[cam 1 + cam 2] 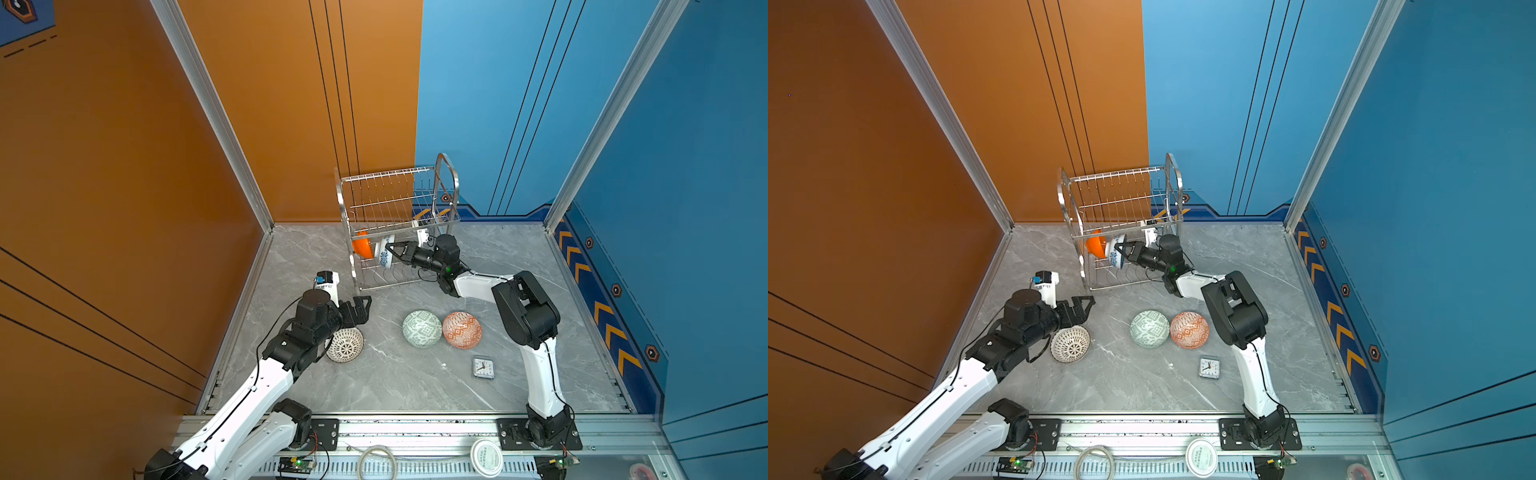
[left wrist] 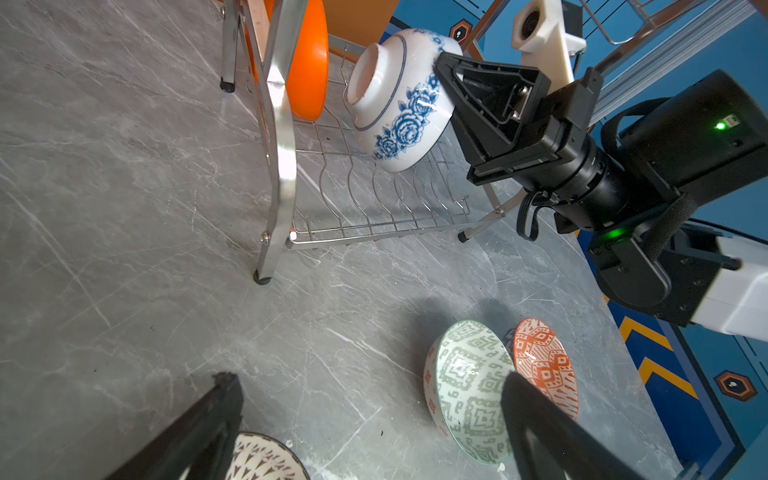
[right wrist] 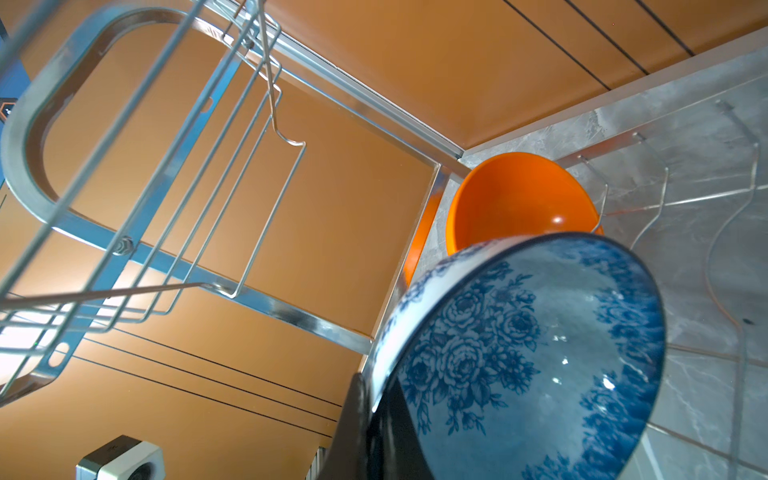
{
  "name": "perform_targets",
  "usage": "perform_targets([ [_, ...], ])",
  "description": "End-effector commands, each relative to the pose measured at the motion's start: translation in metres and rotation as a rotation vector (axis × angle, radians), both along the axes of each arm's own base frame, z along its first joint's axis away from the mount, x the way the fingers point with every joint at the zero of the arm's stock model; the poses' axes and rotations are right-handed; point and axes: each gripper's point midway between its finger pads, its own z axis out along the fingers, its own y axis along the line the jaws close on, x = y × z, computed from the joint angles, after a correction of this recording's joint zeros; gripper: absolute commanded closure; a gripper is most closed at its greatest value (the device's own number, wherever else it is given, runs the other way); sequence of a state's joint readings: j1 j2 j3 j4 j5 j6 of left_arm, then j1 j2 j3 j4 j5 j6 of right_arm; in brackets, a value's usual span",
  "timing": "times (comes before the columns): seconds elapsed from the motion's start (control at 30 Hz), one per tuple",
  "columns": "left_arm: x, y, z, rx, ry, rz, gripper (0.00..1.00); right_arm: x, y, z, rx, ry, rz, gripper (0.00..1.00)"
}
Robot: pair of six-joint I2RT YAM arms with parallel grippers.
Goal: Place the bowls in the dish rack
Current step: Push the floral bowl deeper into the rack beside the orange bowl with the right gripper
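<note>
Right gripper (image 1: 390,248) pinches blue bowl (image 1: 384,261) at rim, just beside orange bowl (image 1: 362,248).

A: Top views?
B: High overhead, looking down on the whole worktop (image 1: 415,386).
A: Wrist views?
B: Close behind the left pincer (image 2: 370,378) and right pincer (image 3: 371,397); both catch the dish rack (image 2: 278,137).
</note>
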State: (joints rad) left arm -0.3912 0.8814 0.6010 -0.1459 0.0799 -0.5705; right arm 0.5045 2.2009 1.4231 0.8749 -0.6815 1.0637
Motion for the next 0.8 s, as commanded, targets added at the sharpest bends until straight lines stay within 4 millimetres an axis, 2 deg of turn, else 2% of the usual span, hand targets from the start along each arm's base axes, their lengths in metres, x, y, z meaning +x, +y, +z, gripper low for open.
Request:
perform_targets([
  [0.0,0.009,0.001,0.005,-0.010,-0.008,0.020,0.02,0.007,0.002,0.030,0.063,-0.074,0.005,1.00],
  [0.57,0.038,-0.004,0.004,0.004,0.007,0.034,0.02,0.036,0.006,0.021,0.056,-0.069,-0.002,1.00],
  [0.77,0.050,0.000,0.000,0.026,0.019,0.066,0.02,0.044,0.008,0.019,0.051,-0.069,-0.014,1.00],
])
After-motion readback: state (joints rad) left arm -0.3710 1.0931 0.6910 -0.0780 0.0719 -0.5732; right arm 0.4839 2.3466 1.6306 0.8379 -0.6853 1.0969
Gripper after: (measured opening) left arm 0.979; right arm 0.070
